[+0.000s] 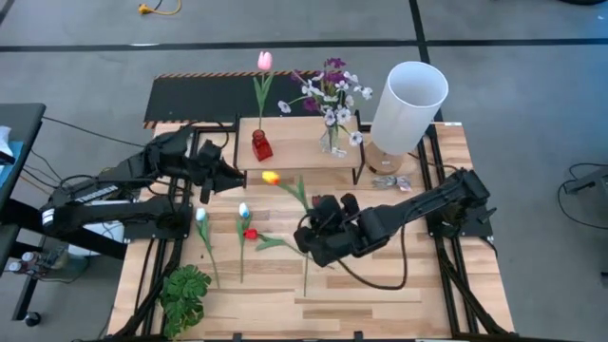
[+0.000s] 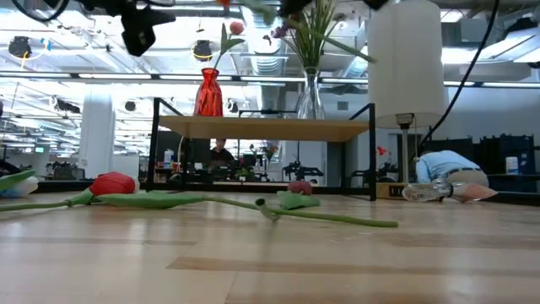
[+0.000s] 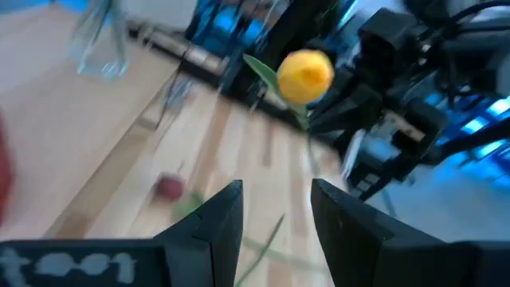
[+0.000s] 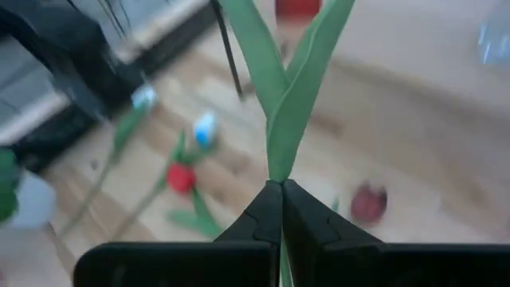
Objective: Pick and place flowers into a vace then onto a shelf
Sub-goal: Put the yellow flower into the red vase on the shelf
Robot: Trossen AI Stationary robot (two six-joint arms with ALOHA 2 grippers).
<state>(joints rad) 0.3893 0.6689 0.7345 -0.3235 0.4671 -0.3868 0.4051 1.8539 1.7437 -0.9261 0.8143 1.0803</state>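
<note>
The right gripper (image 4: 280,209) is pinched tight on the orange tulip's (image 1: 271,177) stem, lifting it above the table just in front of the shelf (image 1: 294,142). The left gripper (image 3: 275,215) faces the bloom, fingers apart and empty. Looks like a handover or the carry to the red vase (image 1: 261,145); next it must steer the stem into that narrow neck.

Open-plan robotics lab: exposed ceiling ducts (image 2: 278,63), distant workstations, seated person (image 2: 221,154).
</note>
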